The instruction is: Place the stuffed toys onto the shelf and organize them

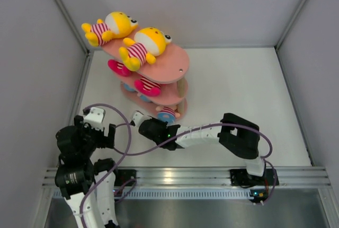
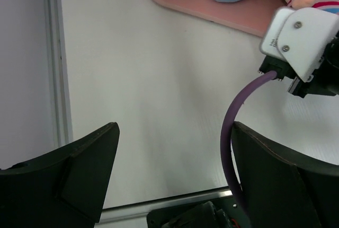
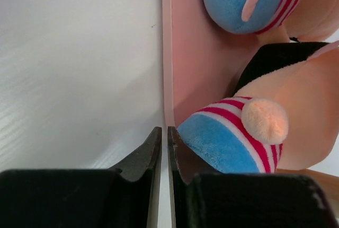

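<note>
Pink shelf [image 1: 177, 61] stands far-left on tabletop [image 1: 238, 90]: yellow toys [image 1: 143, 45] on top board, pink toys [image 1: 147, 86] on middle, blue-shirted toys [image 1: 167, 114] on bottom. At the bottom board's edge the right gripper [image 3: 163, 151] is pressed together, one blue-shirted toy just beside. The left gripper [image 2: 175, 169] is spread above tabletop, and a purple cable [image 2: 229, 127] crosses its view.

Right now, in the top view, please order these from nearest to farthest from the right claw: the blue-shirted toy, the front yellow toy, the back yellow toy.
1. Blue-shirted toy: bottom tier of the shelf, near end.
2. Front yellow toy: top tier, middle.
3. Back yellow toy: top tier, far left end.
</note>
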{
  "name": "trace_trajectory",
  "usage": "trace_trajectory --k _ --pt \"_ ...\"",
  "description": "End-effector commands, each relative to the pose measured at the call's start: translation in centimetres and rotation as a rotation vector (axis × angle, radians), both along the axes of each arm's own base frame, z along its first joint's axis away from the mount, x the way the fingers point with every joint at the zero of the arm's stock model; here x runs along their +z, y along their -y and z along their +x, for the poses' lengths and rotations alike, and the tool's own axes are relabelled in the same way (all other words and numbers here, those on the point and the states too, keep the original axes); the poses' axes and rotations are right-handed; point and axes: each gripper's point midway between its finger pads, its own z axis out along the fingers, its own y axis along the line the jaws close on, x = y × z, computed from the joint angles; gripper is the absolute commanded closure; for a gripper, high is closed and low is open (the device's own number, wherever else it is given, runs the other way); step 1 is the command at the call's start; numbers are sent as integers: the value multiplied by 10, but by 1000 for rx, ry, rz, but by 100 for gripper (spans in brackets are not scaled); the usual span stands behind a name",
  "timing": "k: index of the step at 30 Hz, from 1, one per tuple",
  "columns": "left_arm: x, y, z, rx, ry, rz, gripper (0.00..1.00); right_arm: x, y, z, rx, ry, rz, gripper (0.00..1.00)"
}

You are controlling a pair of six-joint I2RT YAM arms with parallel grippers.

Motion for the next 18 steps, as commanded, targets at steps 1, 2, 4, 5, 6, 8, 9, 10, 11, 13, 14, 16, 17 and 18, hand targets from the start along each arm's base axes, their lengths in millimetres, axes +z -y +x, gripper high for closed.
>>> trace_trajectory --k 1,2,4,5,6,8,9,10,11,13,14,16,17,18 --pt "50 5 6 -115 180 152 8 6 24 16 -95 -5 -11 91" --pt "53 11 5 -170 193 179 4 4 23 15 -90 -13 -10 84" --pt "54 26 4 -276 193 172 2 3 20 14 -88 -21 6 78" --pt "53 28 5 -304 189 187 2 3 20 14 -89 -22 9 77" --pt "52 28 8 -315 178 181 2 2 20 14 -88 -25 10 76" --pt "52 27 9 -308 166 173 2 4 20 14 -88 -24 15 76" --pt "53 26 10 -303 164 170 2 4 20 14 -89 -23 14 76" --pt "54 26 9 -294 167 167 2 4 21 14 -89 -24 13 76" --pt "54 24 9 -281 164 168 2 4 21 13 -88 -25 13 76" --pt "54 20 9 -239 154 148 2 5 22 13 -89 -25 9 76" --pt "54 11 10 -184 141 156 2 5 23 13 -91 -25 8 77" --pt "50 0 12 -103 106 130 2 5 24 12 -94 -26 5 78" --pt "48 -6 14 -67 86 129 2 5 24 12 -93 -25 9 78" --pt "46 -19 15 2 69 150 2 2 28 12 -95 -19 -8 78"
